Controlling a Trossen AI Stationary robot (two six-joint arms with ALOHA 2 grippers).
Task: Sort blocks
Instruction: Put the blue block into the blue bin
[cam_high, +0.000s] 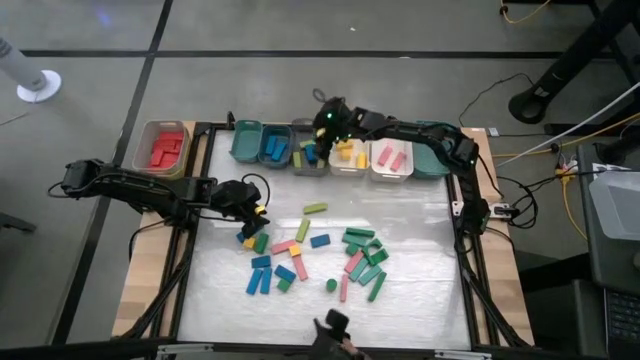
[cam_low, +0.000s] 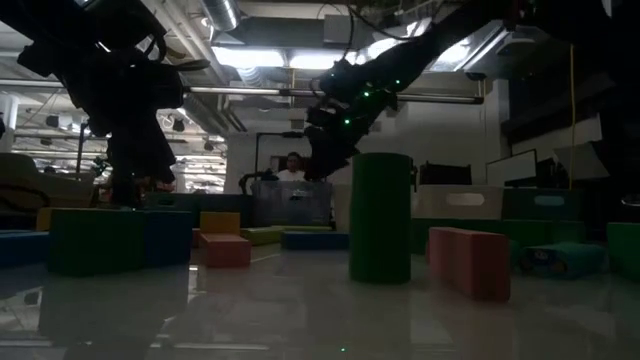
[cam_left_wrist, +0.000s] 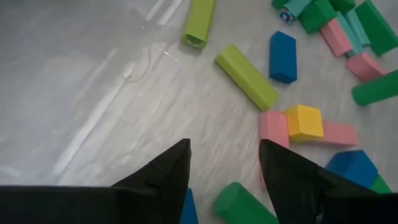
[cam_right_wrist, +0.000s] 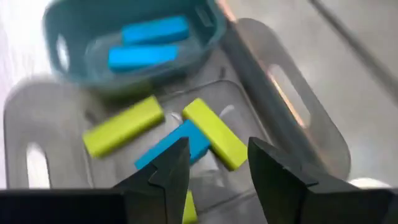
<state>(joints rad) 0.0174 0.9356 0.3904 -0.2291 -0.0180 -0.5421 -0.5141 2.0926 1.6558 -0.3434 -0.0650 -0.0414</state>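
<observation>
The blocks (cam_high: 315, 255) lie mostly loose on the desk (cam_high: 420, 300), a scatter of blue, green, lime, pink and yellow bars around the middle. A lime bar (cam_left_wrist: 246, 76) and a blue bar (cam_left_wrist: 282, 56) sit apart from each other, and a yellow cube (cam_left_wrist: 304, 122) touches two pink bars (cam_left_wrist: 273, 127) beside it. One green cylinder (cam_low: 380, 216) stands upright toward 6 o'clock.

Along the 12 o'clock edge runs a row of bins. The teal bin (cam_right_wrist: 137, 37) holds two blue bars. Just beside it the grey bin (cam_right_wrist: 286, 106) holds three lime bars with a blue bar (cam_right_wrist: 177, 144) lying among them and touching one. Further toward 3 o'clock, a bin (cam_high: 390, 160) holds pink bars, and out at 10 o'clock a tan bin (cam_high: 163, 148) holds red ones.

The right claw (cam_right_wrist: 214, 165) hangs over the grey bin, its fingers apart with nothing between them. The left claw (cam_left_wrist: 224, 165) hovers low over the desk at about 9 o'clock, at the near edge of the scatter, fingers also apart and empty, with a green block (cam_left_wrist: 242, 205) and a blue one just below its tips.
</observation>
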